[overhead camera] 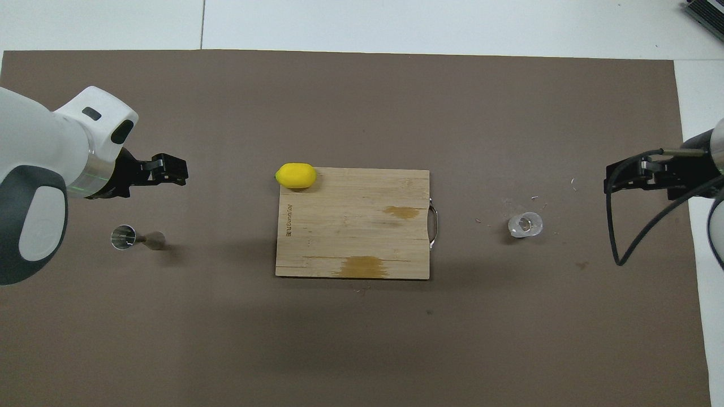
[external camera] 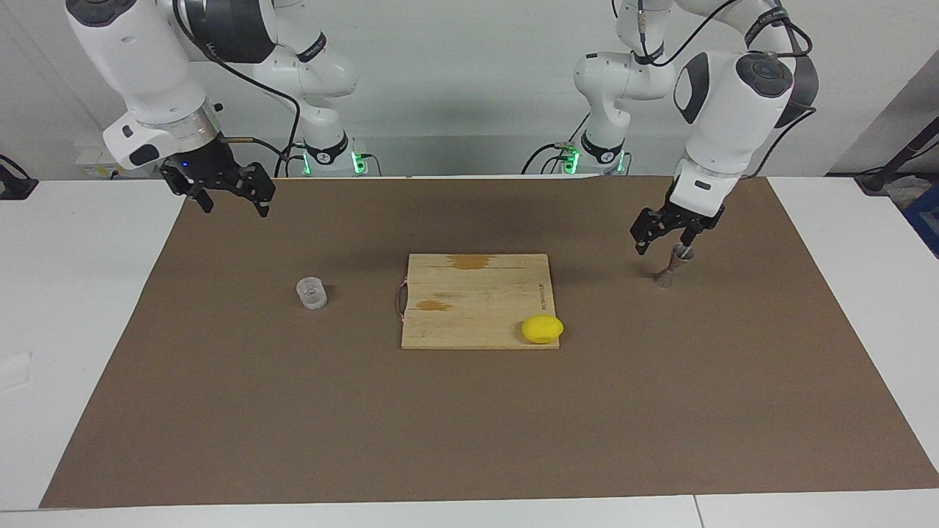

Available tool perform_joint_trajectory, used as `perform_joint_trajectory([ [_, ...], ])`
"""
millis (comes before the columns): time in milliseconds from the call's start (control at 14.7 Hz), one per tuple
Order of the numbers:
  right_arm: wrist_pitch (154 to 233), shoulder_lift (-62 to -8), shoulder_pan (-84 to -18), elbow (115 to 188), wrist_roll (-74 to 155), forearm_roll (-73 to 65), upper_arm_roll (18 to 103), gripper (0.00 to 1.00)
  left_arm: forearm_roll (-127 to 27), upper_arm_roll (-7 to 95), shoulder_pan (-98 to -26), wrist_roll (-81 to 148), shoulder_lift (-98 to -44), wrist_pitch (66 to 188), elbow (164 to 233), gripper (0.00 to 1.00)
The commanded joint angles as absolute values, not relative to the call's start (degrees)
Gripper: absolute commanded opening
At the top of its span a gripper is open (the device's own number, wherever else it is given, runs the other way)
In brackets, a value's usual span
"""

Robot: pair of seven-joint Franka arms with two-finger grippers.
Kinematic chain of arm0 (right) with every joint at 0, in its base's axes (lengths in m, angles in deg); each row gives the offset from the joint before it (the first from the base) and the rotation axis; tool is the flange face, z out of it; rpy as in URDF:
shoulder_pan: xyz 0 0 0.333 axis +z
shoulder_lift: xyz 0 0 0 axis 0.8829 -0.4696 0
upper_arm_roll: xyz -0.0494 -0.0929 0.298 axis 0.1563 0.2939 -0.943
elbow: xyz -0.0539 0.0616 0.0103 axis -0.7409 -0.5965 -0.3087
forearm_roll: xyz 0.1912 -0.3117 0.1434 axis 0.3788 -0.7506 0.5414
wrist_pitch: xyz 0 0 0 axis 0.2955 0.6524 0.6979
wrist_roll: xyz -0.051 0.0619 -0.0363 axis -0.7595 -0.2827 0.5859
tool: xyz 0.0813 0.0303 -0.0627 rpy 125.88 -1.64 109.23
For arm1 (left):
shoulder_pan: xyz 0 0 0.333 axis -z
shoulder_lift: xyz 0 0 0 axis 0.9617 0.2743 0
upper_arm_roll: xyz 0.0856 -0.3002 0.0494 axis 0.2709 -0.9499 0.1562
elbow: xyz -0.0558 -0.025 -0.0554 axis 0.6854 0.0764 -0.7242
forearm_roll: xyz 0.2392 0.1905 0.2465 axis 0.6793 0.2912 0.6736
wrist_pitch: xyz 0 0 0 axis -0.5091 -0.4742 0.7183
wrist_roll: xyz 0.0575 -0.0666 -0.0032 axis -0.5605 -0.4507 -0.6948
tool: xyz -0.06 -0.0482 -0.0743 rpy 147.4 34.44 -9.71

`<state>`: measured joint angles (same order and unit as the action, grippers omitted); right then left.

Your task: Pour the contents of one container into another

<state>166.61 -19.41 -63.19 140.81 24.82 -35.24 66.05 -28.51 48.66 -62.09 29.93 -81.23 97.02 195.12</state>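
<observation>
The small clear cup (external camera: 312,292) (overhead camera: 525,224) stands on the brown mat toward the right arm's end. The silvery metal jigger (external camera: 666,268) (overhead camera: 136,239) stands on the mat toward the left arm's end. My left gripper (external camera: 662,243) (overhead camera: 171,170) hangs open and empty well above the jigger, slightly farther from the robots' side, touching nothing. My right gripper (external camera: 233,199) (overhead camera: 626,176) waits open and empty in the air over the mat at its own end, well apart from the cup.
A wooden cutting board (external camera: 477,301) (overhead camera: 353,223) with a metal handle lies mid-table between cup and jigger. A yellow lemon (external camera: 542,329) (overhead camera: 296,176) rests on its corner farthest from the robots, on the jigger's side. Small crumbs lie around the cup.
</observation>
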Motion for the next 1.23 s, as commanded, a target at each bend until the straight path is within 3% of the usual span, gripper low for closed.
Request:
perform_joint_trajectory([
  [0,166.54,-18.92,-63.93,141.04,25.46,-35.36,65.58,1.00,-31.19,49.09,-65.72,31.18,-80.05,95.04,192.20,1.00],
  [546,166.54,-18.92,-63.93,141.04,25.46,-35.44,65.66,1.00,-47.44,49.17,-79.08,60.33,-79.88,93.47,194.92,1.00],
  [1160,166.10,-18.92,-63.93,141.04,25.64,-35.35,65.58,1.00,-55.53,49.09,-89.37,100.94,-73.73,89.69,194.13,1.00],
])
